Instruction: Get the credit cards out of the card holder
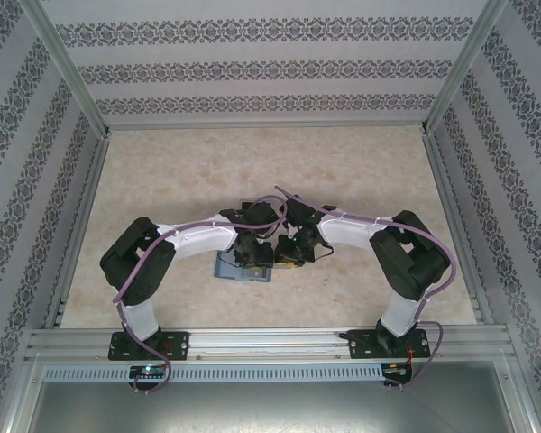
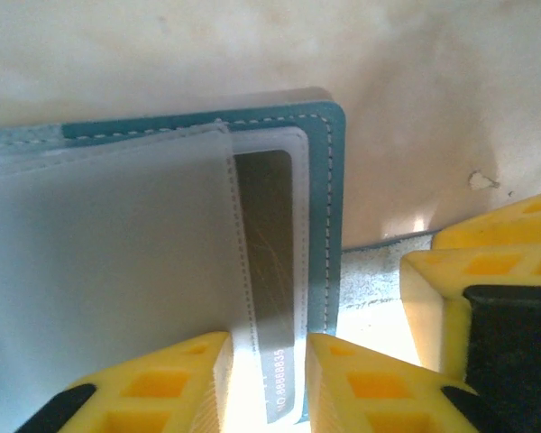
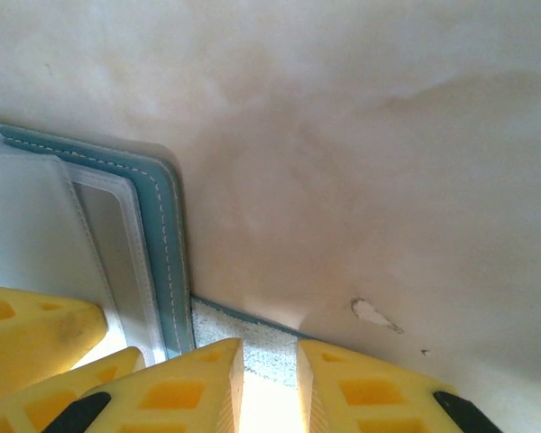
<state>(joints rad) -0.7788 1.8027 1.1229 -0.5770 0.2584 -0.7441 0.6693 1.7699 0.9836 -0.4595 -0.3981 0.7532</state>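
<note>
Step in hand: pulling out one card from the card holder point(image 2: 329, 180) – judged from the pose, the extraction is begun and not finished
Card holder: lies open and flat on the table point(image 2: 433, 108) between the two arms, teal border up, clear sleeves point(image 2: 117, 253) over the inner side
Card: a dark credit card point(image 2: 269, 225) sits in the pocket by the stitched edge, its numbered end coming out toward the camera
Left gripper point(image 2: 269, 341): jaws partly apart, one finger on each side of the card end; if the pads touch it, I cannot tell
Right gripper point(image 3: 269, 347): jaws partly apart, a clear gap between them; the grey strap tab point(image 3: 230, 329) runs toward this gap – pinched or not, I cannot tell
Next move: probably the left jaws must close on the free card end and draw it straight along the pocket, while the right side keeps the holder from sliding
</note>
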